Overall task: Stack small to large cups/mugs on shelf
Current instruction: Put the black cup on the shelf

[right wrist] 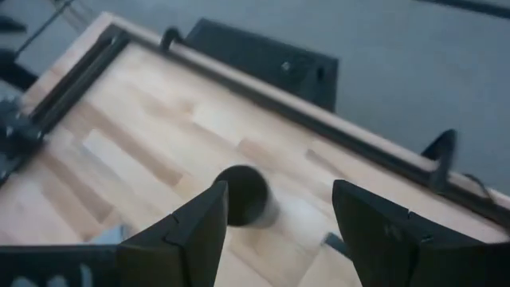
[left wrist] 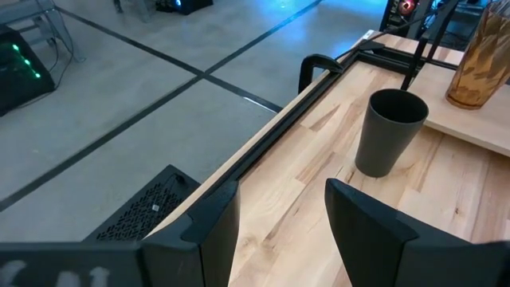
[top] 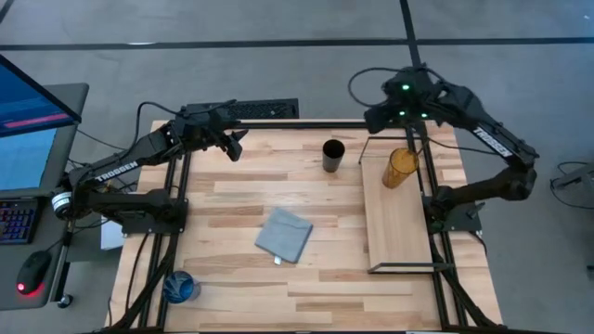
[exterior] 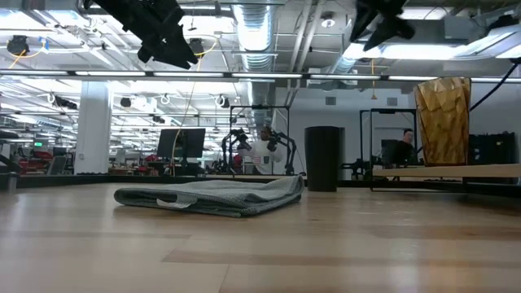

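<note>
Standing upright at the far end of the shelf (top: 397,218), your amber tumbler (top: 402,167) sits at about two o'clock on the tabletop (top: 241,186), with nothing inside it or under it but the board. Your black cup (top: 333,155) stands upright on the tabletop just beside the shelf's left edge, near twelve o'clock, apart from the tumbler. Your blue cup (top: 180,287) is well away at the seven o'clock corner, next to the frame rail; whether it is upright or tipped you cannot tell from above. A grey-blue folded cloth (top: 284,235) lies flat near the middle of the tabletop, between the cups.

Your right gripper (top: 409,125) hangs above the far edge of the tabletop, beyond and left of the tumbler and clear of it, fingers spread wide and holding nothing; its wrist view looks down past the fingers (right wrist: 185,231) onto the black cup's mouth. That arm folds back from its base at three o'clock, elbow out to the right.

Your left gripper (top: 237,144) is raised at eleven o'clock near the far edge, fingers parted and empty, pointing toward the black cup, its arm stretched from the nine o'clock side.
</note>
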Controlling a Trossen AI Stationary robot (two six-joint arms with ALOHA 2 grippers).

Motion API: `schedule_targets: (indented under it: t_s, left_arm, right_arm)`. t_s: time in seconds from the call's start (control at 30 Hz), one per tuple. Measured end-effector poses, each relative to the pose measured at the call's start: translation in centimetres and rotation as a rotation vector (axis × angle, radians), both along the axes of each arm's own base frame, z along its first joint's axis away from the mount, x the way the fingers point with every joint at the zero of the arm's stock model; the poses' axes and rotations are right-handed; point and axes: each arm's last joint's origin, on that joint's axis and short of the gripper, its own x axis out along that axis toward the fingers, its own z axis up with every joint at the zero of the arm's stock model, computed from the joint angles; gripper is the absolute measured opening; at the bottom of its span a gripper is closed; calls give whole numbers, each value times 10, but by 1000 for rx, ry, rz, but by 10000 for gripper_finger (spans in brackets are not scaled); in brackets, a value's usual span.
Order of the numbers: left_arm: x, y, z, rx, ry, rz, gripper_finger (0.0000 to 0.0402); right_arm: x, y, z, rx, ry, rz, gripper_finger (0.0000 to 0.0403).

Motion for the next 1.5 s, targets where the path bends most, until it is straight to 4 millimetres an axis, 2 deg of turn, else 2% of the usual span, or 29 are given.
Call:
schedule_targets:
  t_s: [0.17, 0.3, 0.63, 0.83, 0.97, 1.13, 1.5]
  left_arm:
    - [0, 0, 0, 0, 0, 0, 178]
    - [0, 0, 0, 0, 0, 0, 178]
    - [-2, -1, -5, -36, 46, 3, 178]
    - [-2, -1, -5, -41, 39, 7, 178]
    - [-2, -1, -5, -41, 39, 7, 178]
    - [-2, -1, -5, -42, 39, 7, 178]
    - [-2, -1, -5, -42, 40, 7, 178]
  right_arm:
    - [30, -9, -23, 87, 63, 71, 249]
    - [49, -16, -39, 87, 162, 150, 249]
    - [84, -21, -38, 69, 203, 236, 249]
    - [97, -28, -72, 187, 385, 254, 249]
    - [107, -34, -91, 241, 446, 240, 249]
    - [116, -39, -108, 286, 480, 210, 249]
    - [122, -55, -134, 343, 560, 137, 249]
